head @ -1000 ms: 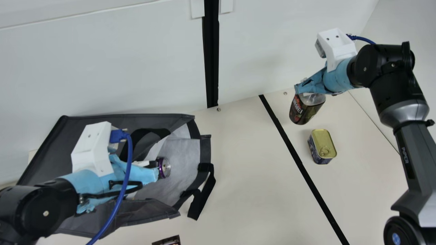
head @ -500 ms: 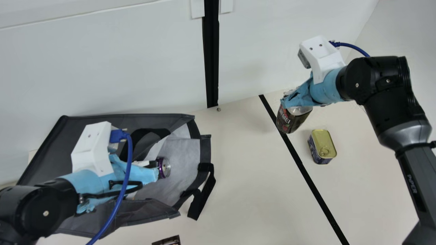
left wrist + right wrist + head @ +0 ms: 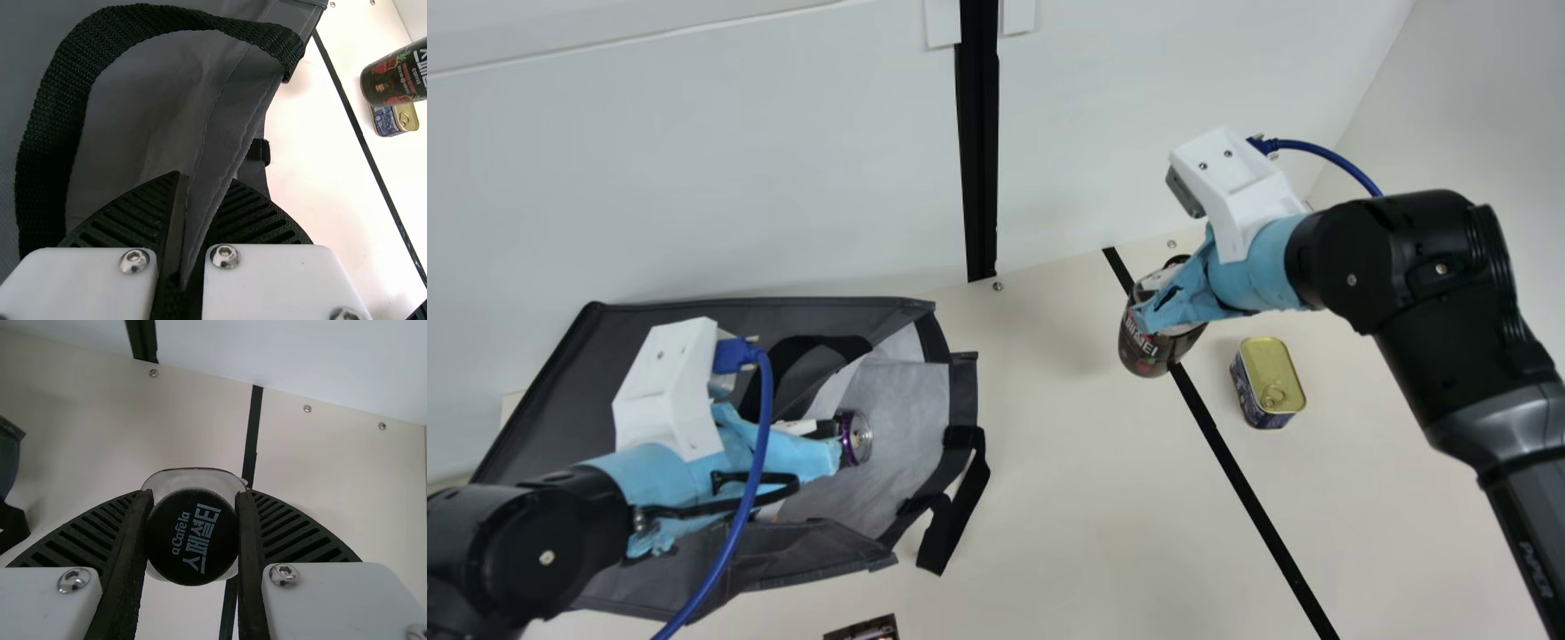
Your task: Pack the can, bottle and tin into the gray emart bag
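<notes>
Gray emart bag (image 3: 560,409) is lying on the tabletop (image 3: 1049,498) at the main view's left, its mouth facing right. The left tool (image 3: 834,453) is clenching a fold of its fabric (image 3: 220,140). Inside, the purple can (image 3: 856,437) is lying sideways, silver end pointing out toward the mouth. The right tool (image 3: 1143,318) is grasping the dark bottle (image 3: 1149,351), which is leaning over the black stripe (image 3: 1245,480), base slanting toward the main view's lower left; light lettering is showing on label and black cap (image 3: 192,537). Rightmost, the tin (image 3: 1270,378) is resting gold lid up, ring-pull end toward the view's bottom, its dark side printed.
</notes>
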`<control>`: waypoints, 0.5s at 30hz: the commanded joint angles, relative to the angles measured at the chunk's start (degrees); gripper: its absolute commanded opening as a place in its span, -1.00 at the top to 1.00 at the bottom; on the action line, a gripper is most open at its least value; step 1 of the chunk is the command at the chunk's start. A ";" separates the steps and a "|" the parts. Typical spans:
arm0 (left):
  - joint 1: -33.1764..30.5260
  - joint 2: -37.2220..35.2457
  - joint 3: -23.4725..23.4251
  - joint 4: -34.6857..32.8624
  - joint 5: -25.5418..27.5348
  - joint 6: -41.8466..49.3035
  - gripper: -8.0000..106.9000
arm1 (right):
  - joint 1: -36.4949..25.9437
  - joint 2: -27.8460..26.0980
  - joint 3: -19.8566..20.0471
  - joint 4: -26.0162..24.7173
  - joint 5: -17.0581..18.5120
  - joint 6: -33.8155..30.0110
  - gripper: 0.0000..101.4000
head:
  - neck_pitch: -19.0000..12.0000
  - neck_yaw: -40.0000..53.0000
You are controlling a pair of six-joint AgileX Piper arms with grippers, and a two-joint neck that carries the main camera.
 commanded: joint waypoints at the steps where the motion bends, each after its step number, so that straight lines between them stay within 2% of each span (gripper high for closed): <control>1: 0.00 0.00 0.00 0.00 0.00 0.00 0.68 | 0.57 -0.70 0.70 0.40 -0.01 -0.20 1.00 | -1.30 -0.05; 15: 0.00 0.00 0.00 0.00 0.00 0.00 0.68 | 6.15 -5.37 5.15 1.36 0.66 -2.39 1.00 | -1.30 -0.05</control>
